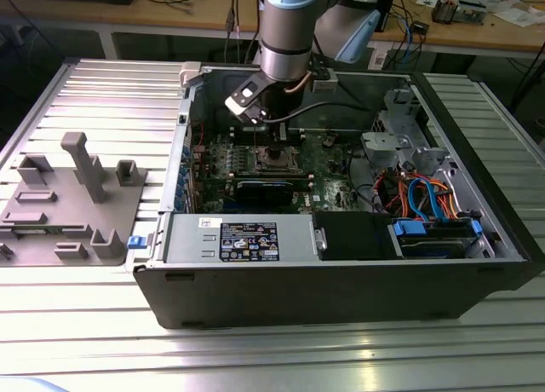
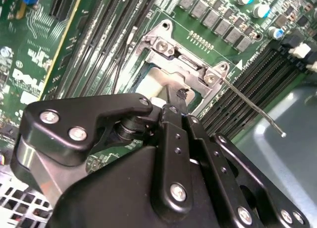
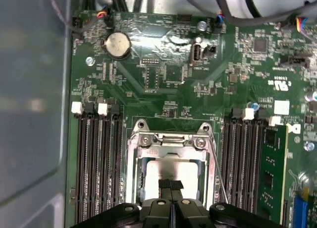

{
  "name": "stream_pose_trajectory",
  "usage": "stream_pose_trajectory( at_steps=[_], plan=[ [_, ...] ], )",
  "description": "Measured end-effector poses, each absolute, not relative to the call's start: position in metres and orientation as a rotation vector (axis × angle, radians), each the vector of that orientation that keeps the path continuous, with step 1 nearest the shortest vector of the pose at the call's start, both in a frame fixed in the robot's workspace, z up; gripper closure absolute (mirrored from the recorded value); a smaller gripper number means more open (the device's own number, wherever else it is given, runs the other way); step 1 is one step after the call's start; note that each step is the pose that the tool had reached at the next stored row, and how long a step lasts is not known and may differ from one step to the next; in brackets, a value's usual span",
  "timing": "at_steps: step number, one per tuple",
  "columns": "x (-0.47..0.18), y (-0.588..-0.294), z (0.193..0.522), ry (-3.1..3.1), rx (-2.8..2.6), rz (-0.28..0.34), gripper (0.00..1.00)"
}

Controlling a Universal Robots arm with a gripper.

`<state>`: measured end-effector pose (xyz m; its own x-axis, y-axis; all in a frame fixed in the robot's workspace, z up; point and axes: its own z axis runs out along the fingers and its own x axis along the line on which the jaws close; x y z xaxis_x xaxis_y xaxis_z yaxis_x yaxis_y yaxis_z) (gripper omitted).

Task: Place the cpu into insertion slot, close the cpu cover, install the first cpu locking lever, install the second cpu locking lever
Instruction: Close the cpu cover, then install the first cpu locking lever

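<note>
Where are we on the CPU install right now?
Done: the cpu sits in the insertion slot, and the cpu cover looks down around it. In hand: the gripper, fingers together, hovers close over the cpu. Left: at least one locking lever juts free, unlatched.

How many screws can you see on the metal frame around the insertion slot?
2 screws: one and another, at either end of the socket frame edge opposite the gripper; others may hide beneath it.
</note>
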<state>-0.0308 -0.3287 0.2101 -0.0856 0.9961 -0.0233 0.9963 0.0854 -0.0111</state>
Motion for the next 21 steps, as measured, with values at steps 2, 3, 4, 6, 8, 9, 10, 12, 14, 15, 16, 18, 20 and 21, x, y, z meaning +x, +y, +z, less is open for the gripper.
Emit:
stream_pose_trajectory(
  at_steps=[2,3,4,6,8,9,10,12,14,15,16,18,20,21],
  plan=[
    [-0.029,-0.3287,0.21,2.309,2.115,-0.038,0.89],
    [-0.0279,-0.3287,0.21,2.305,2.118,-0.039,0.89],
    [-0.0274,-0.3287,0.2102,2.303,2.12,-0.04,0.89],
    [-0.0273,-0.3286,0.2112,2.299,2.124,-0.041,0.89],
    [-0.0271,-0.3286,0.2139,2.292,2.131,-0.04,0.89],
    [-0.0271,-0.3286,0.2139,2.281,2.144,-0.04,0.89],
    [-0.0271,-0.3286,0.214,2.278,2.147,-0.04,0.89],
    [-0.0271,-0.3286,0.2141,2.276,2.149,-0.041,0.89],
    [-0.0272,-0.3286,0.2141,2.275,2.15,-0.041,0.89],
    [-0.0271,-0.3286,0.2141,2.275,2.15,-0.041,0.89],
    [-0.0271,-0.3286,0.2141,2.275,2.15,-0.041,0.89],
    [-0.0272,-0.3286,0.2141,2.274,2.151,-0.041,0.89],
    [-0.0271,-0.3286,0.2141,2.274,2.151,-0.041,0.89],
    [-0.0271,-0.3286,0.2141,2.274,2.151,-0.041,0.89]
  ],
)
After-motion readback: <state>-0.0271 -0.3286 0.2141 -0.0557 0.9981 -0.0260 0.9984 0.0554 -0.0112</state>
